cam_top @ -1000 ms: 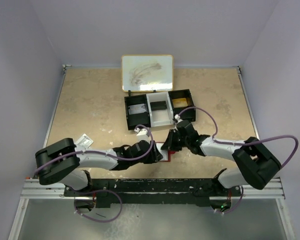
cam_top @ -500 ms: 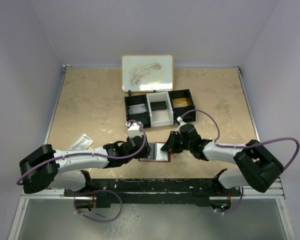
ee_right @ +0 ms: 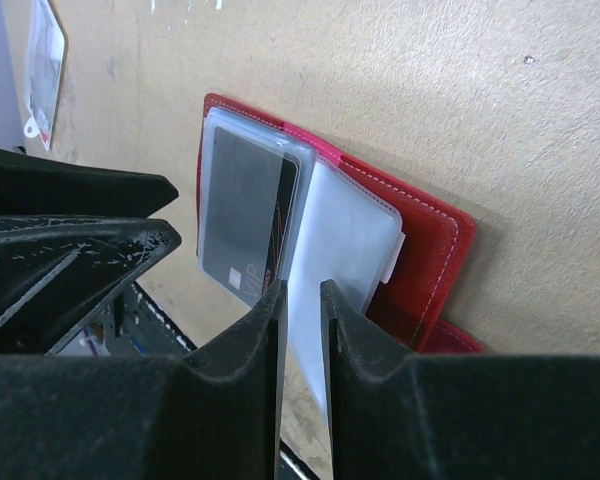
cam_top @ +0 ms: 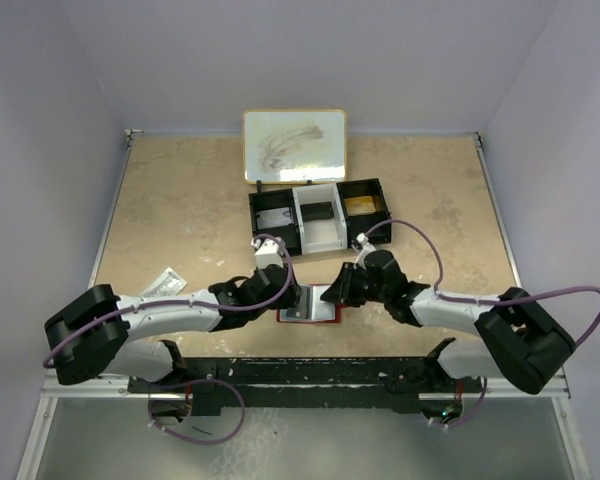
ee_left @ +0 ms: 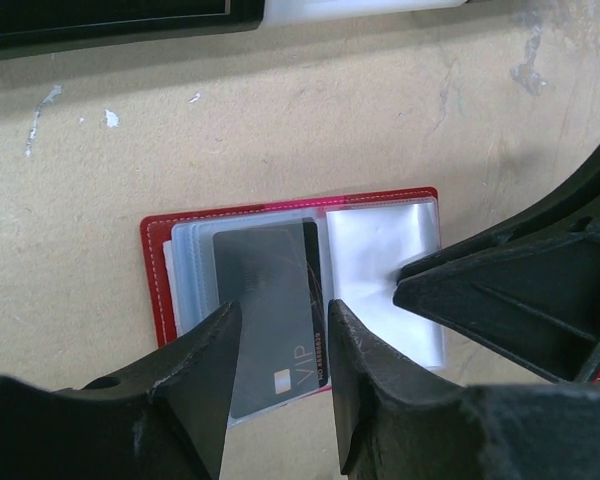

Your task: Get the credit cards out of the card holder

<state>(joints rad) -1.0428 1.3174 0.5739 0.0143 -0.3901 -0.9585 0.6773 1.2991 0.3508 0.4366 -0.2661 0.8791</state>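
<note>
The red card holder (cam_top: 311, 304) lies open and flat on the table between my two grippers. Its clear sleeves (ee_left: 385, 250) are fanned out, and a dark grey credit card (ee_left: 270, 300) marked VIP sits in the left-hand sleeve. My left gripper (ee_left: 282, 310) hovers open over that card, one finger on each side, gripping nothing. My right gripper (ee_right: 301, 290) stands with its jaws a narrow gap apart over a clear sleeve (ee_right: 340, 230) on the holder's right half. One right fingertip (ee_left: 410, 285) rests at that sleeve. Both grippers (cam_top: 292, 298) (cam_top: 337, 291) sit low at the holder.
A long black three-compartment tray (cam_top: 318, 217) with a white middle lies just beyond the holder. A whiteboard (cam_top: 294, 146) leans at the back wall. A small clear packet (cam_top: 161, 283) lies at the left. The arms' mounting rail (cam_top: 310, 372) runs along the near edge.
A second ago the right gripper was nearly closed at the holder's right half. The holder still lies open and flat, the left gripper has come over the card, and the right jaws have parted slightly.
</note>
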